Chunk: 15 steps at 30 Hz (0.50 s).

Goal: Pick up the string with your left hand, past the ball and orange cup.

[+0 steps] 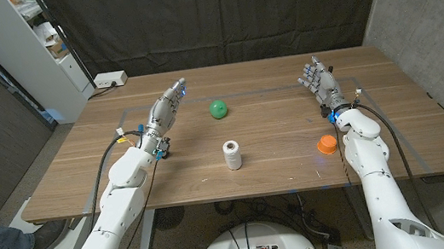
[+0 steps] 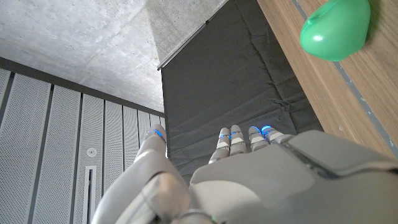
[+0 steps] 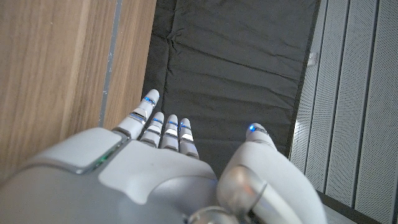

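Wooden table (image 1: 277, 147) under both arms, a black curtain (image 1: 216, 13) behind it and a grey concrete wall (image 1: 426, 11) to the right; no readable writing anywhere; the white spool of string (image 1: 233, 155) stands upright near the front middle, the green ball (image 1: 218, 109) beyond it, the orange cup (image 1: 326, 143) to its right; the left hand (image 1: 165, 110) and right hand (image 1: 320, 82) hold nothing, fingers extended.

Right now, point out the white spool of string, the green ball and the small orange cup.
white spool of string (image 1: 233, 154), head view, side of the roll.
green ball (image 1: 218, 109), head view, its middle.
small orange cup (image 1: 326, 143), head view, its top.
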Each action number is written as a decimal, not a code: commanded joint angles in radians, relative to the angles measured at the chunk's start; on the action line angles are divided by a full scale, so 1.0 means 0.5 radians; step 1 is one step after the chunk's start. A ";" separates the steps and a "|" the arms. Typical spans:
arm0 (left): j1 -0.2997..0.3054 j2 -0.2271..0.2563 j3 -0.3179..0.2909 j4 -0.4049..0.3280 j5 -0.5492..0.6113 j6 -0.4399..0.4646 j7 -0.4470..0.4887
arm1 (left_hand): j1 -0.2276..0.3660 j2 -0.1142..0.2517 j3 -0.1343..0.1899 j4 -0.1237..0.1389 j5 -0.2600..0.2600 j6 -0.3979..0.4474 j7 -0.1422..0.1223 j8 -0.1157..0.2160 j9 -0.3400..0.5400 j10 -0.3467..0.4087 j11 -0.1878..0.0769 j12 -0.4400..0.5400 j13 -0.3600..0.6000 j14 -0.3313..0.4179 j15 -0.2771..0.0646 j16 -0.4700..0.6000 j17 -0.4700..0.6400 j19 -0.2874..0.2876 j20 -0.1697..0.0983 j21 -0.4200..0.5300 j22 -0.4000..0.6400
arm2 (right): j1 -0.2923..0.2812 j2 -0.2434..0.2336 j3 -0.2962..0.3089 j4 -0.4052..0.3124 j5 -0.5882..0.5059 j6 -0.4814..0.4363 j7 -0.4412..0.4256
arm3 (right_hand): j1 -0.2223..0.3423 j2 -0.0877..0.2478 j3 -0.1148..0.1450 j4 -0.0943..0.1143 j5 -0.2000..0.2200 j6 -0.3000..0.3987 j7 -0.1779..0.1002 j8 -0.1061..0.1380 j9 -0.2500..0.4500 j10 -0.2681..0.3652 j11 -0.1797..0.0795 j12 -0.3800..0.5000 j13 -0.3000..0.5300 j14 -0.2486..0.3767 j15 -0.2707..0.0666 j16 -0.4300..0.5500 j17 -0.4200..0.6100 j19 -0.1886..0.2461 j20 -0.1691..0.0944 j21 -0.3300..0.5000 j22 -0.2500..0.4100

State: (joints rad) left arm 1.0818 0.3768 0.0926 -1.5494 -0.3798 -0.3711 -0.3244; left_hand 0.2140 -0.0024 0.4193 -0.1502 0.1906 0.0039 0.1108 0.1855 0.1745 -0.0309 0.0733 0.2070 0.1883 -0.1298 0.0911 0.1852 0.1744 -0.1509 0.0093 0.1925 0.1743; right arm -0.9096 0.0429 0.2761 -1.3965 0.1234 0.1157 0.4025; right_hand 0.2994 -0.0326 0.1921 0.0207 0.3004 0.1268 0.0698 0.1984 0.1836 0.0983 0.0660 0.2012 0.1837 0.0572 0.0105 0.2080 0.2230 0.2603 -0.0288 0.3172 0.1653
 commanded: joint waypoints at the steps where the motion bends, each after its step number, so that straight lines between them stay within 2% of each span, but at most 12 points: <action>1: 0.031 0.054 0.026 -0.039 0.026 -0.066 0.002 | 0.020 -0.002 0.014 0.003 0.001 0.012 -0.001 0.019 0.008 0.014 0.003 0.013 0.006 0.005 0.004 0.009 0.011 -0.002 0.006 0.006 0.008 | 0.009 0.009 -0.001 0.012 -0.005 0.023 -0.014 | 0.006 0.008 -0.006 -0.005 0.020 0.018 0.002 0.002 0.011 0.010 0.003 -0.009 0.011 0.012 0.007 0.000 0.003 0.010 0.003 -0.013 0.005; 15: 0.063 0.091 0.045 -0.044 0.046 -0.095 0.041 | 0.028 -0.003 0.013 0.001 -0.001 0.007 -0.003 0.014 0.009 0.014 -0.001 0.012 0.006 0.009 0.001 0.009 0.011 -0.004 0.012 0.006 0.008 | 0.046 -0.004 -0.010 0.034 -0.025 0.026 -0.019 | 0.010 0.005 -0.009 -0.010 0.022 0.019 0.003 0.001 0.011 0.011 0.007 -0.010 0.011 0.012 0.011 -0.001 -0.001 0.016 0.006 -0.025 0.005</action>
State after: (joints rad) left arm 1.1015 0.4082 0.1086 -1.5670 -0.3594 -0.4000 -0.3109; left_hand 0.2140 -0.0024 0.4193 -0.1502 0.1907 0.0039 0.1107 0.1855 0.1746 -0.0273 0.0696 0.2070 0.1883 -0.1298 0.0911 0.1852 0.1744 -0.1508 0.0092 0.1925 0.1743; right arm -0.8992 0.0450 0.2760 -1.3864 0.1198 0.1286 0.3960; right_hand 0.2994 -0.0327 0.1879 0.0165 0.3080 0.1268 0.0698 0.1984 0.1836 0.0982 0.0660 0.1932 0.1837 0.0572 0.0105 0.2080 0.2231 0.2601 -0.0287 0.3095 0.1652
